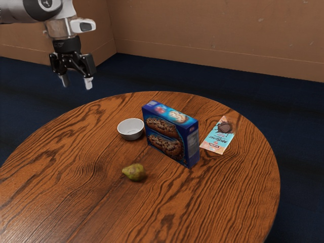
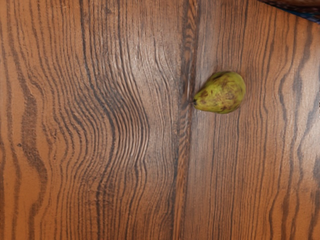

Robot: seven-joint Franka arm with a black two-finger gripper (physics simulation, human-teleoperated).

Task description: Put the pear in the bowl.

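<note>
I see brown walls (image 1: pixel 212 30) meeting at corner; dark blue floor (image 1: pixel 296 111); round, dark-grained wood table (image 1: pixel 223 202), soft sheen on top.

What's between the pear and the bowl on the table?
Just bare wooden tabletop, as the exterior view shows, from the pear to the white bowl. The blue cookie box stands off to one side.

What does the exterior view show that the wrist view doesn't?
Exterior view: the white bowl, the flat packet, the open tool, the arm, the dark blue floor and the brown walls.
Wrist view: close detail, like the dark stem tip on the pear.
Both: the pear, the wooden table and the cookie box, partly in the wrist view's corner.
</note>
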